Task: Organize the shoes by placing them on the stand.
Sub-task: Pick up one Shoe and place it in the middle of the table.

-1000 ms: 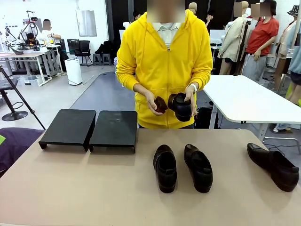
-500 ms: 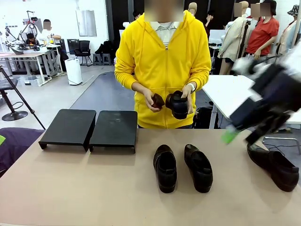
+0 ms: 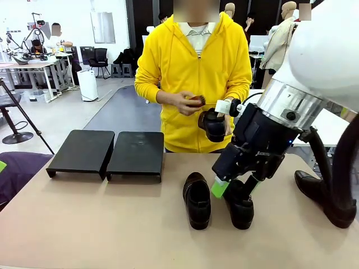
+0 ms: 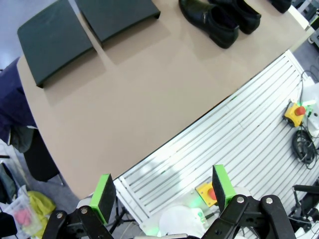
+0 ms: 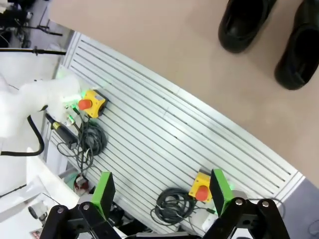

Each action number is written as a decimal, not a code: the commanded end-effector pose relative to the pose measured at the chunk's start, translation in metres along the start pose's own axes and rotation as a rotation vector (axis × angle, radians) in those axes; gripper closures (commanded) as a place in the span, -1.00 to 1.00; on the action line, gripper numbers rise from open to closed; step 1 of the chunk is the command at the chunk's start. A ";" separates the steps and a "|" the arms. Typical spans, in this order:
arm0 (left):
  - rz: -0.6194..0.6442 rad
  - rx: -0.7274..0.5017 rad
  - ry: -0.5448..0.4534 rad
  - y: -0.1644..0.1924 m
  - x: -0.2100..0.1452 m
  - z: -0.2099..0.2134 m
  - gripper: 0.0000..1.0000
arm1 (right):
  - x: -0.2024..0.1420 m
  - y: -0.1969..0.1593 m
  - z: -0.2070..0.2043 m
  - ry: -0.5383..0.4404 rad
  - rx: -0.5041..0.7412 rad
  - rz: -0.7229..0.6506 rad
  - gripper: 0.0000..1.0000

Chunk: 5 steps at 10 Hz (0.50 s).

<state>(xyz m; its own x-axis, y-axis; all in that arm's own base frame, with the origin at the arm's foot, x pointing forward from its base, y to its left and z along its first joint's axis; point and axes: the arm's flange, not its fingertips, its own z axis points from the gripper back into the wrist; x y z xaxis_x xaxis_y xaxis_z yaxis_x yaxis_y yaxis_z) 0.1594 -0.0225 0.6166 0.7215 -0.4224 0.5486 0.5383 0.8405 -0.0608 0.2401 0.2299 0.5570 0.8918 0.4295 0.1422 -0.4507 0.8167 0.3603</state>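
Note:
Three black shoes lie on the table: one [image 3: 197, 200] in the middle, one [image 3: 241, 210] just right of it, one [image 3: 330, 197] at the far right. Across the table, a person in a yellow hoodie holds another shoe [image 3: 213, 124] and a small brown object [image 3: 196, 101]. The stand's two black trays [image 3: 83, 150] [image 3: 136, 152] sit bare at the back left. My right gripper [image 3: 236, 188] hangs open high up, short of the second shoe, partly hiding it. The right wrist view has two shoes [image 5: 244, 22] [image 5: 301, 50] beyond its open fingers [image 5: 103, 191]. My left gripper [image 4: 162, 191] is open off the table's near edge, with the trays [image 4: 50, 40] far ahead.
The tan table [image 3: 101, 224] has free room in front of the stand. A white table [image 3: 280, 115] stands behind on the right. Below the table's near edge lie slatted flooring [image 5: 164, 144], cables and yellow stop buttons [image 5: 200, 191].
My right arm has swung in from the right and now hangs high up, short of the second shoe. The person has lifted the brown object higher, away from the held shoe.

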 end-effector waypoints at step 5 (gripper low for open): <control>-0.009 0.000 0.003 0.000 -0.003 0.002 -1.00 | 0.022 -0.066 0.026 -0.075 -0.012 -0.039 -1.00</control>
<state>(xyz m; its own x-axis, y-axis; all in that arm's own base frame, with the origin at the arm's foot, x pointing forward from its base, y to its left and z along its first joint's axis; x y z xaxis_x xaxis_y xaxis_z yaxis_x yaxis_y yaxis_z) 0.1593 -0.0225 0.6167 0.7215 -0.4223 0.5488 0.5382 0.8406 -0.0607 0.2625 0.2010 0.5611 0.9073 0.3837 0.1719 -0.4203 0.8368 0.3508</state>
